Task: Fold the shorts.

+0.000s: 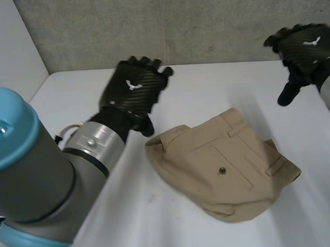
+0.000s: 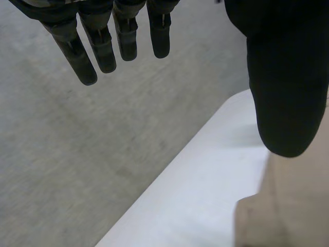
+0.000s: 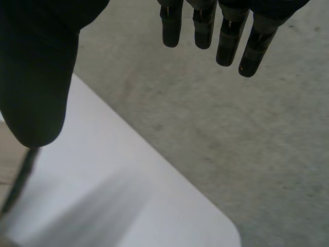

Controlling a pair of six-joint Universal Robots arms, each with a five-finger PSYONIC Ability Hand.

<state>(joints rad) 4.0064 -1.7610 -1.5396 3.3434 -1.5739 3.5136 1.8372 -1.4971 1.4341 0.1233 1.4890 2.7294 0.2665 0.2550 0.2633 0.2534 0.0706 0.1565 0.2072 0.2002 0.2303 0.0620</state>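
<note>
Occlusion note: the white table [image 1: 218, 80] is hidden at its near left by the left arm [image 1: 30, 178], which rises in front of the head view. You see the right arm only at its wrist, cut off by the frame edge.

Locate the shorts [image 1: 227, 164] on the table right of centre, between the two hands and nearer to you than both. They lie as a tan bundle. Lower layers are covered by the top one, and you cannot make out the leg openings. The long axis runs across the table from the robot's left to its right, dipping slightly toward the near edge at the right end. The edge with the belt loops faces the far right.

Check the left hand [image 1: 133, 92]: it hangs above the table just beside the shorts' left end, fingers [image 2: 103, 46] straight, thumb [image 2: 285, 92] set apart, holding nothing. The thumb covers part of the shorts in its wrist view.

Check the right hand [image 1: 307, 49]: it is raised at the far right, apart from the shorts, fingers [image 3: 226, 36] straight, grasping nothing.

A dark button [image 1: 222, 169] sits beside the pocket seam, facing up.
</note>
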